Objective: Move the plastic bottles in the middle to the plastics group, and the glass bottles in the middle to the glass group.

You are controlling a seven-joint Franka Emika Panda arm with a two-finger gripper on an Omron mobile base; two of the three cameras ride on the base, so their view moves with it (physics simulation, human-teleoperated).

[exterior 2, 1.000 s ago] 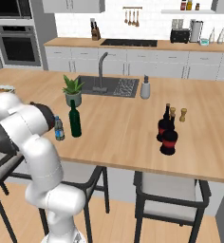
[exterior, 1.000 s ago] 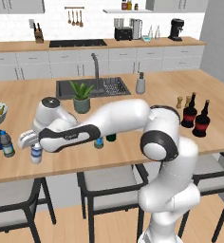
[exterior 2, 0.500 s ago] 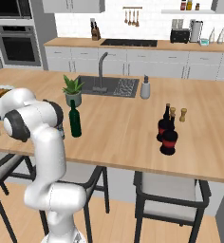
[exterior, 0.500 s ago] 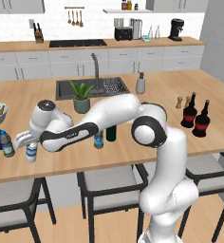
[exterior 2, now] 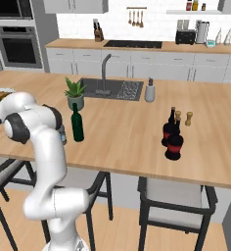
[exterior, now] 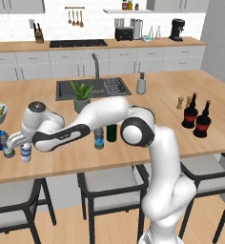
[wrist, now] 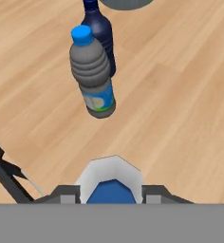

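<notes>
Placing step: fingers (wrist: 111,190) grip a blue-capped water bottle (exterior: 25,152), low over the desk (exterior: 148,138) beside the plastics group (wrist: 95,71) at 12 o'clock; next, set down, release

A dark blue bottle (wrist: 100,33) stands behind a grey, blue-capped, teal-labelled bottle (wrist: 92,73).

No text, brand or number can be read anywhere; the label on the grey-teal bottle (wrist: 96,80) seems to carry only a blurred emblem.
</notes>
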